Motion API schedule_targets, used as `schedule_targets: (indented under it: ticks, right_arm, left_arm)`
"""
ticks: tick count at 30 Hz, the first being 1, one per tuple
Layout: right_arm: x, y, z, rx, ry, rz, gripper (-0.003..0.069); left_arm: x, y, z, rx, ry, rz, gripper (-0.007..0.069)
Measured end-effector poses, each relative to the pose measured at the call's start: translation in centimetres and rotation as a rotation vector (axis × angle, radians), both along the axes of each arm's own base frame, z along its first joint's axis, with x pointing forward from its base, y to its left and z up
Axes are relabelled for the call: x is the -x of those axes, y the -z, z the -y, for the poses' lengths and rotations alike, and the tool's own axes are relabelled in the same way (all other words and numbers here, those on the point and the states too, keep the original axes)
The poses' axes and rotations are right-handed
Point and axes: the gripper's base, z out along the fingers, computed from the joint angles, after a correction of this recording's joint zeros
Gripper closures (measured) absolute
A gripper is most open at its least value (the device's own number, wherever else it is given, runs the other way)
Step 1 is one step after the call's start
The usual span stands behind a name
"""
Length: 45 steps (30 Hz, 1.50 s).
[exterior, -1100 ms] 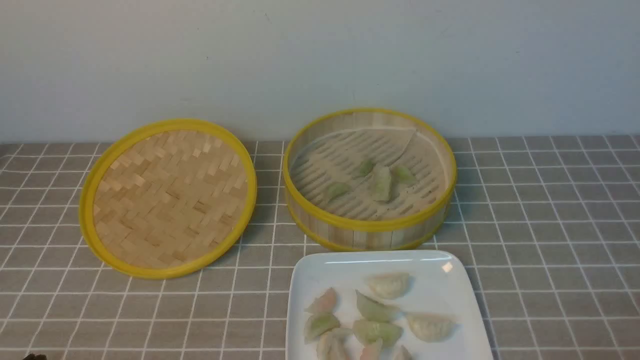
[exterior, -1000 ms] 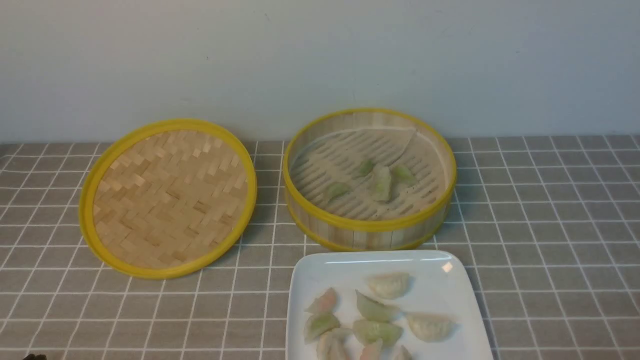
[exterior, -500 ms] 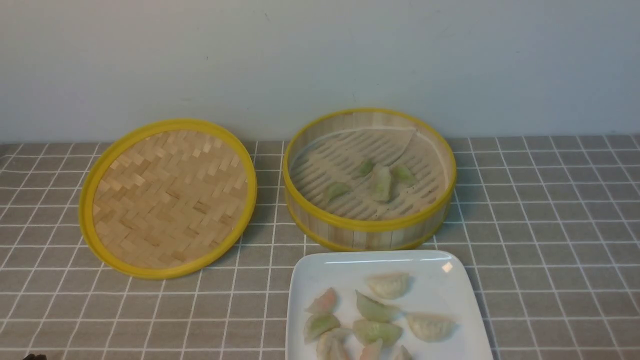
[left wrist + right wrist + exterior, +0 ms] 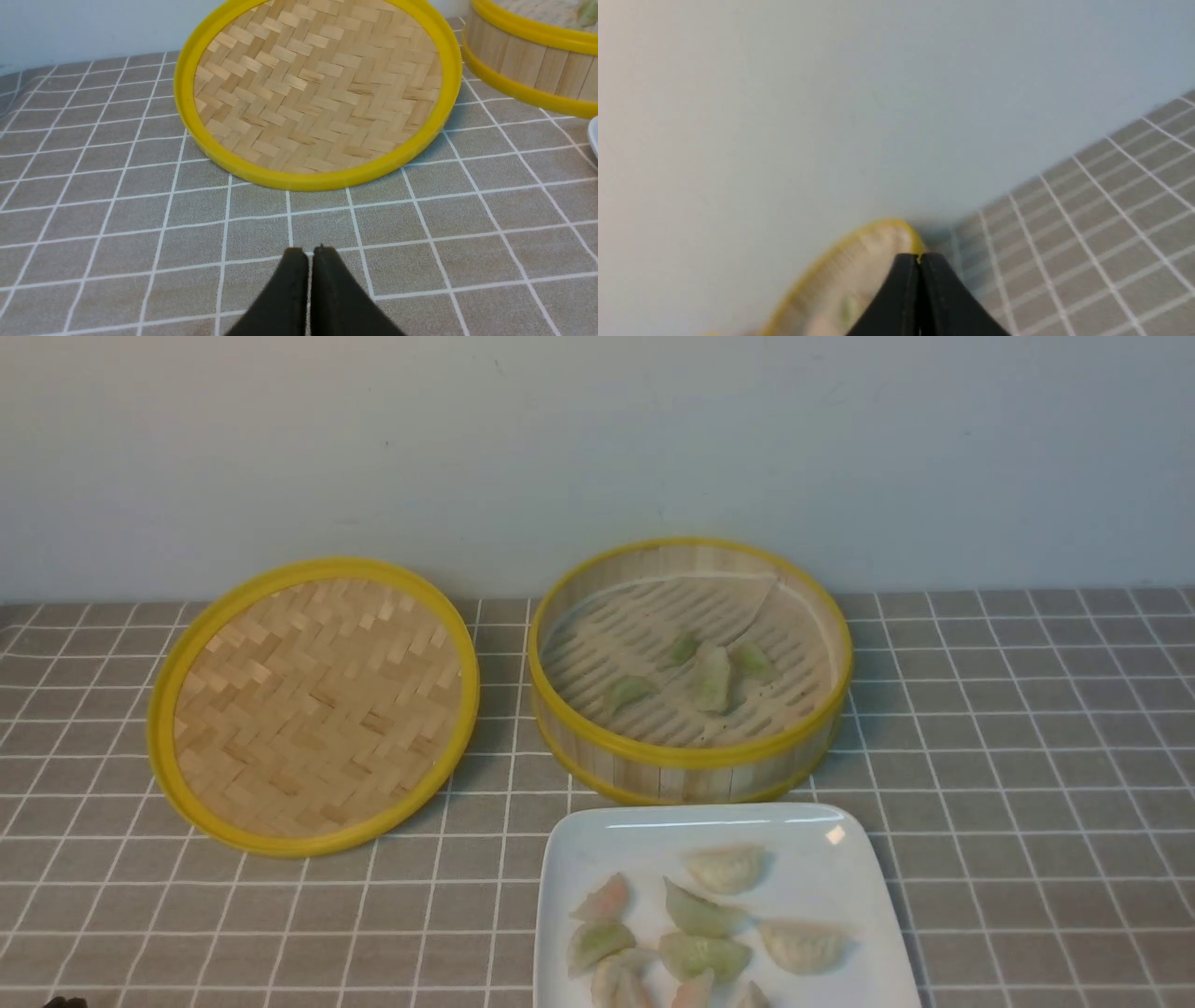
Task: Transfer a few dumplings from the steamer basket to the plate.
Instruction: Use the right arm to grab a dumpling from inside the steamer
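Note:
The steamer basket [image 4: 691, 767] stands at centre back with several pale green dumplings [image 4: 711, 678] on its liner. The white plate [image 4: 616, 835] lies just in front of it and holds several dumplings [image 4: 702, 913]. Neither gripper shows in the front view. In the left wrist view my left gripper [image 4: 308, 252] is shut and empty, low over the cloth in front of the lid. In the right wrist view my right gripper [image 4: 919, 256] is shut and empty, with the blurred basket rim [image 4: 859, 235] and a dumpling [image 4: 850, 305] beyond it.
The flat woven lid [image 4: 316, 705] with a yellow rim lies left of the basket; it also shows in the left wrist view [image 4: 317, 88]. A grey checked cloth [image 4: 1027, 756] covers the table. A pale wall [image 4: 597, 448] rises right behind the basket.

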Motion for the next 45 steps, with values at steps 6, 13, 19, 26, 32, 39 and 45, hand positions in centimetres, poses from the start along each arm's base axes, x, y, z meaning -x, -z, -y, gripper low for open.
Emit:
schedule_targets:
  ticks: [6, 13, 19, 26, 32, 39, 45]
  right_arm:
    - [0.3, -1.4, 0.5, -0.095, 0.037, 0.163, 0.0673]
    - [0.5, -6.8, 0.1, -0.033, -0.010, 0.197, 0.0673]
    - [-6.4, -15.0, -1.4, 0.351, -0.151, -0.412, 0.0673]
    - [-18.0, -15.9, -5.4, 0.645, -0.429, -0.926, 0.0673]
    - [-26.4, -14.1, -10.5, 0.744, -0.603, -1.085, 0.0673]
    - [-33.1, -11.2, -15.4, 0.790, -0.672, -1.073, 0.0669]
    - [-36.1, -7.4, -18.2, 0.823, -0.708, -1.104, 0.0650]
  left_arm:
    - [0.0, 0.0, 0.0, 0.000, 0.000, 0.000, 0.0629]
    - [0.0, 0.0, 0.0, 0.000, 0.000, 0.000, 0.0629]
    - [0.0, 0.0, 0.0, 0.000, 0.000, 0.000, 0.0629]
    - [0.0, 0.0, 0.0, 0.000, 0.000, 0.000, 0.0629]
    - [0.0, 0.0, 0.0, 0.000, 0.000, 0.000, 0.0629]
    - [0.0, 0.0, 0.0, 0.000, 0.000, 0.000, 0.0629]
    - [0.0, 0.0, 0.0, 0.000, 0.000, 0.000, 0.0629]
